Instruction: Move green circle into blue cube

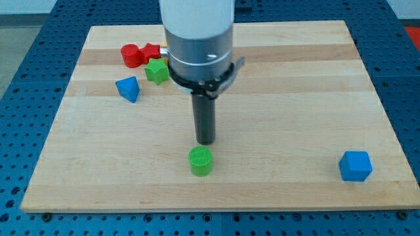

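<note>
The green circle [201, 160], a short round block with a ribbed top, sits on the wooden board [275, 98] near the view's bottom, left of centre. The blue cube [356, 166] sits far to its right, near the board's bottom right corner. My tip [205, 141] stands just above the green circle in the view, a little to its right, close to it or touching its far edge. The arm's white and grey body hangs over the board's top middle.
A blue triangular block [128, 88] lies at the view's left. A green star block [157, 70] and two red blocks [134, 55] [153, 50] cluster at the top left, partly behind the arm. Blue perforated table surrounds the board.
</note>
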Tool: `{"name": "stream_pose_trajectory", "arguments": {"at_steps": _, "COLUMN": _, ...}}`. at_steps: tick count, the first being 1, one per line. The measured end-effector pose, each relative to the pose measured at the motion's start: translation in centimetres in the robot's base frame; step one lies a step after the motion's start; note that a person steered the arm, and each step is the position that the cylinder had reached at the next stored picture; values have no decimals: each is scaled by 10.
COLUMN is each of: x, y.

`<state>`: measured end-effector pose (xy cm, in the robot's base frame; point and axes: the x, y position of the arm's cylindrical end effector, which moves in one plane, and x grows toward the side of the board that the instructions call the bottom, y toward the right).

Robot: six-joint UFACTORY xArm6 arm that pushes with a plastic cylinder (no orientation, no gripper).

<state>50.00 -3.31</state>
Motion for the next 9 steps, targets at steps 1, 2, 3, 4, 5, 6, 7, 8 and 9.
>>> {"name": "stream_pose_trajectory", "arguments": {"at_steps": 1, "x": -9, "y": -55}}
{"name": "stream_pose_trajectory", "arguments": {"at_steps": 2, "x": 17, "y": -88}}
{"name": "stream_pose_trajectory", "arguments": {"at_steps": 3, "x": 40, "y": -80}}
{"name": "stream_pose_trajectory", "arguments": {"at_steps": 4, "x": 45, "y": -26}}
{"name": "stream_pose_trajectory", "arguments": {"at_steps": 5, "x": 45, "y": 56}}
{"name": "stream_pose_trajectory", "arguments": {"at_steps": 6, "x": 43, "y": 74}}
{"name": "stream_pose_trajectory", "arguments": {"at_steps": 7, "x": 45, "y": 41}}
{"name": "stream_pose_trajectory", "arguments": {"at_steps": 8, "x": 74, "y": 28}}
{"name": "stream_pose_trajectory", "arguments": {"at_steps": 9, "x": 93, "y": 57}}
